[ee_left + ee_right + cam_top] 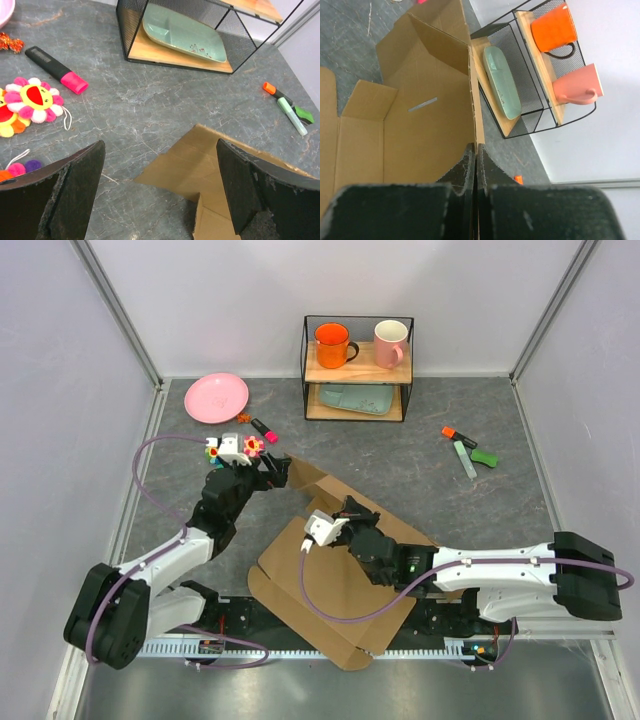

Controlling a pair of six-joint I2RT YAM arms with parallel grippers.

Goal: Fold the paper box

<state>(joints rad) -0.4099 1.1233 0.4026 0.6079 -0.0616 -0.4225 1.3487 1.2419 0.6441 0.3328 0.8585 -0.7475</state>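
The paper box (340,590) is brown corrugated cardboard, lying partly unfolded in the middle of the table with one long panel raised. My right gripper (345,511) is shut on the top edge of that raised panel (427,135), and the cardboard edge runs between its fingers (465,167). My left gripper (277,469) hovers open at the box's far left corner. In the left wrist view a flap corner (200,165) stands up off the table between the wide-spread fingers (75,190) and touches neither of them.
A wire shelf (358,368) at the back holds an orange mug (332,344), a pink mug (391,343) and a green tray (182,34). A pink plate (216,397), a pink highlighter (57,70) and flower toys (35,100) lie at the left. Markers (465,450) lie at the right.
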